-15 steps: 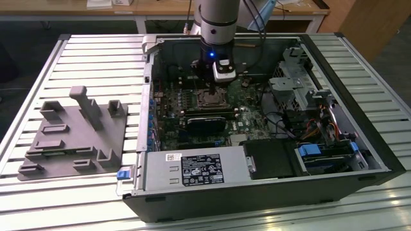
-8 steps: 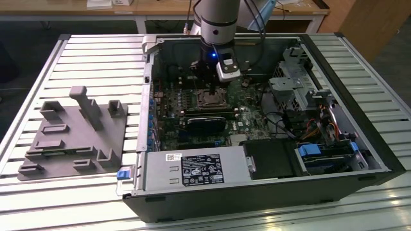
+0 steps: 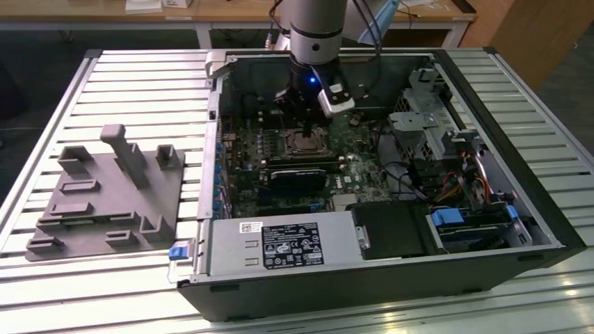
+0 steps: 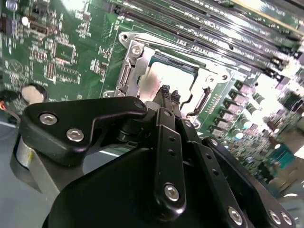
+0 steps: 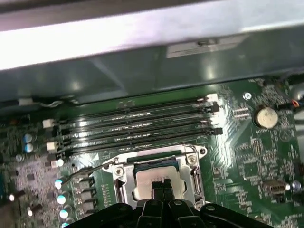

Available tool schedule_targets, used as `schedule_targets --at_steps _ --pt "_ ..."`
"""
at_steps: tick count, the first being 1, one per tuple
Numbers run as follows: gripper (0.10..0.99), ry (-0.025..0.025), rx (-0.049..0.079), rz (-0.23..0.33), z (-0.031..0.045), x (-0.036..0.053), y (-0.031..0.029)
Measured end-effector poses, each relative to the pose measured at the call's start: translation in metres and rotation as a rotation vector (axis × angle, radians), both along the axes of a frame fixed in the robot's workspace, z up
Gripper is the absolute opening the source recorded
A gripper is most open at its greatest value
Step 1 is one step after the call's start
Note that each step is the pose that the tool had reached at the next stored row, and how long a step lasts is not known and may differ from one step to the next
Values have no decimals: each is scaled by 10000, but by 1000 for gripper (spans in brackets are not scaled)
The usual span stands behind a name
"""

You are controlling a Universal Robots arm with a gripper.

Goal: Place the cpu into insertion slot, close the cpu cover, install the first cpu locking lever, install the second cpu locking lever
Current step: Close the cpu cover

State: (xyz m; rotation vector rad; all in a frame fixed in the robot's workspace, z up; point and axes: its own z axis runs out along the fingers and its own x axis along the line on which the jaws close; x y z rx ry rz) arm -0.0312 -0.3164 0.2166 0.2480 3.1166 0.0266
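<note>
Two wrist views sit close over the green board, while the exterior view takes in the whole computer case (image 3: 371, 285), lying open on a slatted table (image 3: 139, 76) with a grey fixture block (image 3: 102, 202) on the exterior view's left. From there the arm reaches straight down into the case and the gripper (image 3: 307, 132) stands over the insertion slot (image 3: 307, 144), but the chip is too small to make out.

In the first wrist view the cpu (image 5: 147, 178) lies flat in the slot, silver face up toward the open side of the case. The cpu cover (image 5: 195, 173) appears to lie down around it, framing it through its window. The chip is square, with no long axis of its own. Its edges run parallel to the long black memory slots (image 5: 137, 126) between it and the case wall. This view also shows a thin wire lever (image 5: 88, 172) angling away from one socket corner, and a coin battery (image 5: 266, 115) well apart on the other side.

The second wrist view looks along the black fingers. They are pressed together, pinching nothing that I can see, with the tips at the bright face of the chip. Whether they touch it I cannot tell.
</note>
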Motion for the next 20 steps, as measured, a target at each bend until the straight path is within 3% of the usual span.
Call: schedule_targets --at_steps 6,15,20 --pt "106 1 -3 270 12 -1 -1" --pt "106 -25 -2 270 152 0 0" --pt "106 -30 -1 269 173 0 0"
